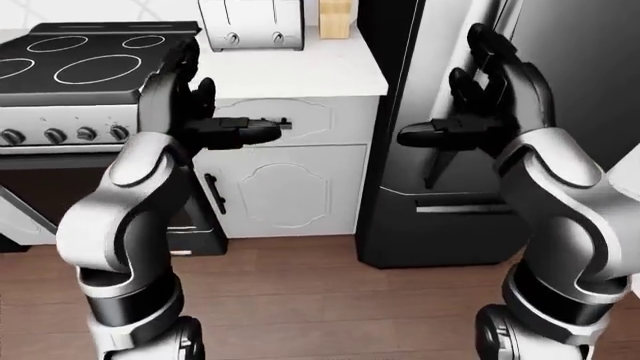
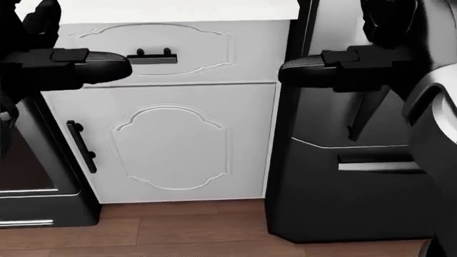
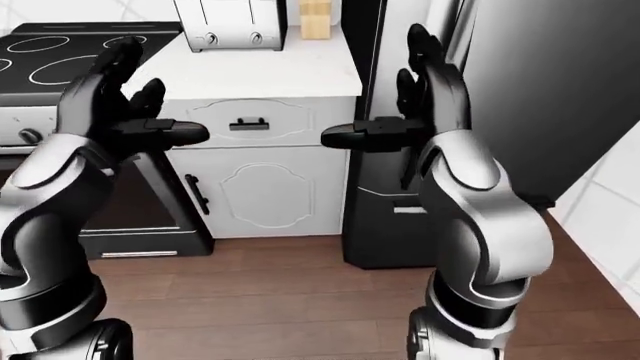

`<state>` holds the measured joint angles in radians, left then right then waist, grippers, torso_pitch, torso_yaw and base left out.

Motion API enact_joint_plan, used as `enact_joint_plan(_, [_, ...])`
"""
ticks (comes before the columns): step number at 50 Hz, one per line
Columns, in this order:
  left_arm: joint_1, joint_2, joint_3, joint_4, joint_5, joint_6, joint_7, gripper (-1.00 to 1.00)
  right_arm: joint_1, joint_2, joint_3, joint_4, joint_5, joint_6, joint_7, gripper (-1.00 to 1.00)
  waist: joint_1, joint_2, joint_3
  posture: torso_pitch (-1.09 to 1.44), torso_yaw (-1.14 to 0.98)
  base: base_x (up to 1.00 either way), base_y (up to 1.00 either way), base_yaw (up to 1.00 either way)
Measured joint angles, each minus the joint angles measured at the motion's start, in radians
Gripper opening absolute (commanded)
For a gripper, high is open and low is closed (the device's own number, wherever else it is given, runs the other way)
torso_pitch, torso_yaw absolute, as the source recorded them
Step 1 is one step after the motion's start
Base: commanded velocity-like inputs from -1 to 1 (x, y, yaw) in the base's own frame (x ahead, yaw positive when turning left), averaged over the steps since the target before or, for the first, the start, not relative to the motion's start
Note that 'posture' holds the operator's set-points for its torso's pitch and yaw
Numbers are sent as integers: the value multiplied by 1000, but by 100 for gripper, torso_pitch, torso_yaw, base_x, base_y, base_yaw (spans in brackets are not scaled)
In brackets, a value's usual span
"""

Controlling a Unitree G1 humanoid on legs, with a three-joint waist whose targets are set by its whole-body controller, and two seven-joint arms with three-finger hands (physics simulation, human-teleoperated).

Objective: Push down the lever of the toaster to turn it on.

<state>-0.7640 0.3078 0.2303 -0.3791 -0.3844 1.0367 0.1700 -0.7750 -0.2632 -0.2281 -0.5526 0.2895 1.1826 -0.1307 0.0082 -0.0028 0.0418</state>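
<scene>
A silver toaster (image 1: 251, 24) stands at the top of the left-eye view on the white counter (image 1: 300, 71), its two knobs facing me; its lever is too small to make out. My left hand (image 1: 185, 94) is raised in front of the counter edge, open, fingers up and thumb pointing right. At the same height my right hand (image 1: 480, 90) hangs open before the black fridge (image 1: 560, 112), thumb pointing left. Neither hand touches the toaster, which sits well beyond both.
A black stove (image 1: 80, 64) with knobs and an oven door stands left of the counter. Below the counter are a white drawer (image 2: 154, 51) and cabinet door (image 2: 171, 144) with black handles. A wooden block (image 1: 335, 19) sits right of the toaster. Wood floor (image 1: 330, 300) lies below.
</scene>
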Motion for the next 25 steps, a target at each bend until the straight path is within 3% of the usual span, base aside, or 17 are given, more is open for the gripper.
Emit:
enact_joint_plan(7, [-30, 35, 24, -51, -63, 68, 39, 100, -5, -7, -6, -33, 69, 35, -44, 100, -1, 8, 9, 0, 0, 0, 0, 0])
enact_joint_plan(14, [-26, 52, 25, -63, -105, 83, 65, 100, -35, -18, -17, -77, 141, 73, -81, 100, -3, 8, 3, 0, 0, 0, 4, 0])
enact_joint_plan(20, [-30, 50, 5, -71, -122, 78, 74, 100, -38, -37, -38, -84, 180, 78, -116, 100, -16, 50, -14, 0, 0, 2, 17, 0])
enact_joint_plan(23, [-28, 55, 15, -74, -125, 74, 77, 100, -36, -37, -26, -82, 202, 74, -125, 100, -10, 39, -5, 0, 0, 3, 18, 0])
enact_joint_plan(25, [-23, 59, 28, -66, -122, 79, 84, 100, -34, -38, -14, -79, 221, 73, -126, 100, -10, 45, -4, 0, 0, 5, 20, 0])
